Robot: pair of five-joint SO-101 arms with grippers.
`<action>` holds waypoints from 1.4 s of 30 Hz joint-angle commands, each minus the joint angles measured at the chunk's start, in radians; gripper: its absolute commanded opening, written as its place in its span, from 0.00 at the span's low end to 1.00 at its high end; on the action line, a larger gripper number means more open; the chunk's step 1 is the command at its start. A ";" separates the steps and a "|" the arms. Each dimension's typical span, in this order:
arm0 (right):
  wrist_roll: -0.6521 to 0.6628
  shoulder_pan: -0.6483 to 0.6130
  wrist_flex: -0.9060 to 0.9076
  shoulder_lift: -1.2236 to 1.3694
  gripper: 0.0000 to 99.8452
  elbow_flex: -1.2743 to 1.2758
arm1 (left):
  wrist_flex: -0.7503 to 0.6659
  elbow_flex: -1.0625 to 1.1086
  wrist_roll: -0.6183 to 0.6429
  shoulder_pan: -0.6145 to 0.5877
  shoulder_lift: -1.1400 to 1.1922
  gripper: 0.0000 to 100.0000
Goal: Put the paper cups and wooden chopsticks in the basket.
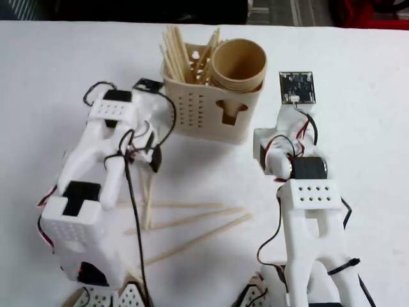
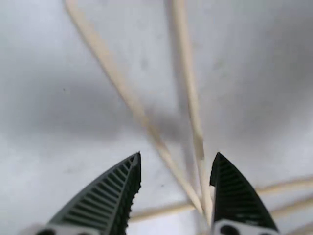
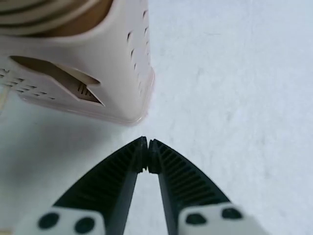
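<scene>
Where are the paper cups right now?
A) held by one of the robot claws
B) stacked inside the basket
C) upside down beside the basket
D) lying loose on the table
B: the paper cups sit nested together, upright, inside the basket.

Cream basket w/ hole-grid sides, tan paper cups, pale-wood chopsticks, white table.

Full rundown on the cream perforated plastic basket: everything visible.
Cream perforated plastic basket: upright on the white table, rectangular, rounded corners, rows of small slots in its walls, a handle cutout in the near wall. Holds stacked tan paper cups and a bundle of wooden chopsticks on end. Shut right gripper sits near a lower corner, not touching.
</scene>
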 commanded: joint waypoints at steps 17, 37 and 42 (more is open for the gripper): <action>-0.005 0.012 -0.028 -0.024 0.02 -0.003 | 0.055 -0.106 0.009 0.007 0.171 0.02; -0.005 0.012 -0.028 -0.024 0.02 -0.003 | 0.216 -0.106 -0.087 -0.151 -0.180 0.02; -0.005 0.012 -0.028 -0.024 0.02 -0.003 | 0.233 -0.115 -0.080 -0.094 -0.404 0.02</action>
